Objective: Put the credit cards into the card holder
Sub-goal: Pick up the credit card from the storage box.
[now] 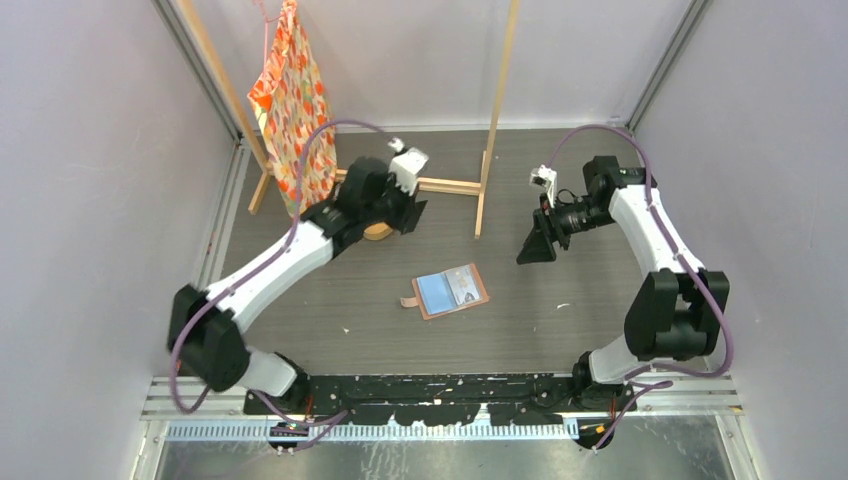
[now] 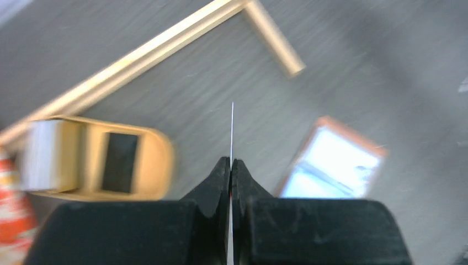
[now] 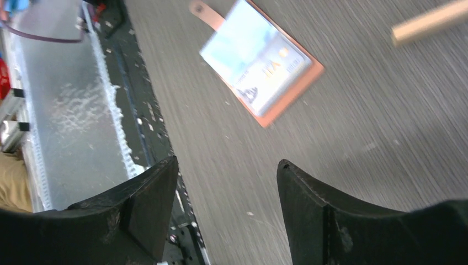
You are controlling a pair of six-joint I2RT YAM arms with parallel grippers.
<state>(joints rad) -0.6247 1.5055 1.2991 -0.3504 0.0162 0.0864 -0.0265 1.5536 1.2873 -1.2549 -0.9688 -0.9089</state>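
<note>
The card holder (image 1: 450, 291) is seen lying open and flat near the middle of the bench (image 1: 560, 340), slightly towards the near edge, with its inner side turned up. A pale blue card is seen in its left half and a lighter printed card in its right half, and its snap tab (image 1: 408, 301) is pointed towards the left edge. The left end effector (image 2: 232, 163) is held above the bench between the middle and the far left corner. Its jaws are pressed together on a credit card (image 2: 232, 130), which is seen edge-on as a thin white line rising from the fingertips. Just beside it, nearer the far left corner, an oval tan tray (image 2: 154, 160) is found. A black card (image 2: 120, 163) lies in its middle, and a pale stack of cards (image 2: 41, 154), blurred, sits at one end. The right end effector (image 3: 229, 165) is held above the right half of the bench, well apart from the card holder, with its jaws spread wide and nothing between them. A wooden rack (image 1: 497, 120) is stood along the far edge, and a patterned orange cloth (image 1: 292, 100) is hung from its left side.
</note>
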